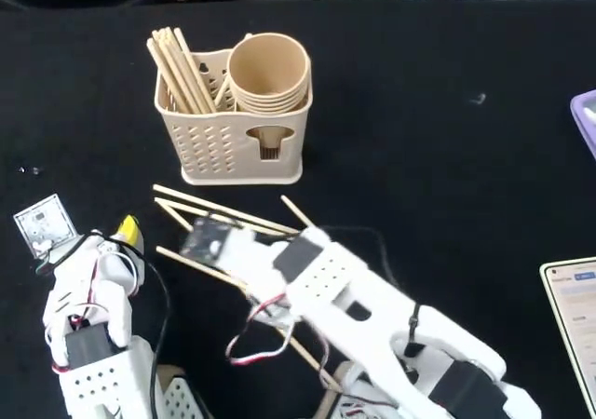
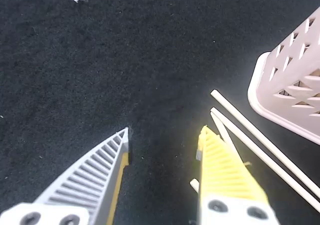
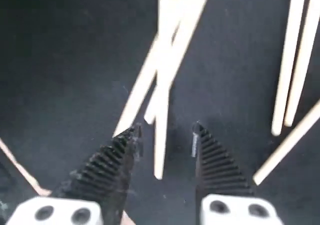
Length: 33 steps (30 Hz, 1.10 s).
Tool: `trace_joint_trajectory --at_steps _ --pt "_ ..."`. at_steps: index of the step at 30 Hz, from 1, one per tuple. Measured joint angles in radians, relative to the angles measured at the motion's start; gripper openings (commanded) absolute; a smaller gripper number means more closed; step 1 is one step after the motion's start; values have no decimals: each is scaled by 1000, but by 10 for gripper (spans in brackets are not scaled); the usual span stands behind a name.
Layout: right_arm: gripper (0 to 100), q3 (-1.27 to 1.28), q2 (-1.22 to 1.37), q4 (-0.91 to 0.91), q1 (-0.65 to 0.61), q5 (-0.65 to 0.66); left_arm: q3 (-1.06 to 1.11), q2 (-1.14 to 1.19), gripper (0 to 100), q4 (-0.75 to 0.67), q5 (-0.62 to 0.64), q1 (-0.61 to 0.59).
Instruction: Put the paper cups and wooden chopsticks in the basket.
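Observation:
A beige slotted basket (image 1: 230, 149) stands at the back of the black table, holding stacked paper cups (image 1: 268, 70) and several wooden chopsticks (image 1: 180, 70) upright. More chopsticks (image 1: 223, 216) lie loose on the cloth in front of it. My right gripper (image 3: 165, 135) hovers open right over these loose chopsticks (image 3: 167, 70), one stick's end lying between its fingertips. My left gripper (image 2: 162, 137) is open at the front left with bare cloth between its fingers; chopsticks (image 2: 250, 135) and the basket's corner (image 2: 287, 92) lie just beyond its yellow finger (image 2: 220, 170).
The wrist camera's pale circuit board sits on the left arm's gripper. A purple object (image 1: 587, 116) and a phone-like device (image 1: 575, 317) lie at the table's right edge. Open black cloth stretches to the right of the basket.

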Motion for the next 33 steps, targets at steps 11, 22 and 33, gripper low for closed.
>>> trace_joint_trajectory --at_steps 11,22,33 --pt "182 -5 301 -356 -54 -44 0 0 220 0 0 0" --pt "10 -104 308 -196 -32 -29 0 0 220 0 0 0" --pt "11 -61 83 -158 -32 -14 0 0 220 0 0 0"
